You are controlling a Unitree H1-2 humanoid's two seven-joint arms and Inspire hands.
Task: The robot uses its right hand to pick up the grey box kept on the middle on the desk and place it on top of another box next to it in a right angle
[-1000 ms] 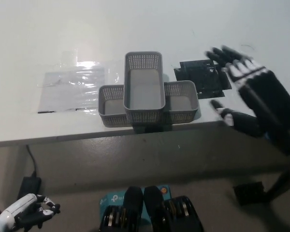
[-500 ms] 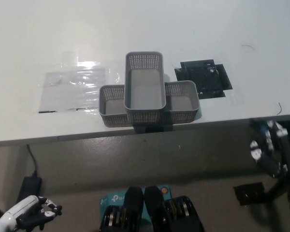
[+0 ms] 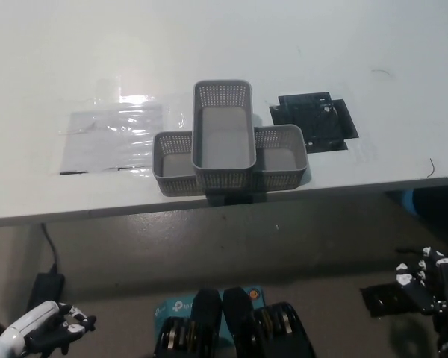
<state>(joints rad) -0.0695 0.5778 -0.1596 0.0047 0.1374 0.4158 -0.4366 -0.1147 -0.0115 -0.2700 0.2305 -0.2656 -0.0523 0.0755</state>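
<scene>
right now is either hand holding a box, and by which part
Nothing is held: the right hand and left hand hang below the desk, and the top grey box lies untouched.

A grey perforated box [image 3: 222, 142] lies crosswise atop a second grey box [image 3: 284, 158] near the desk's edge.

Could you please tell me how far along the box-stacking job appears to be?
Done: the upper grey box lies crosswise on the lower grey box at the desk edge. In hand: nothing; right hand and left hand hang below the desk. Left: nothing visible.
</scene>
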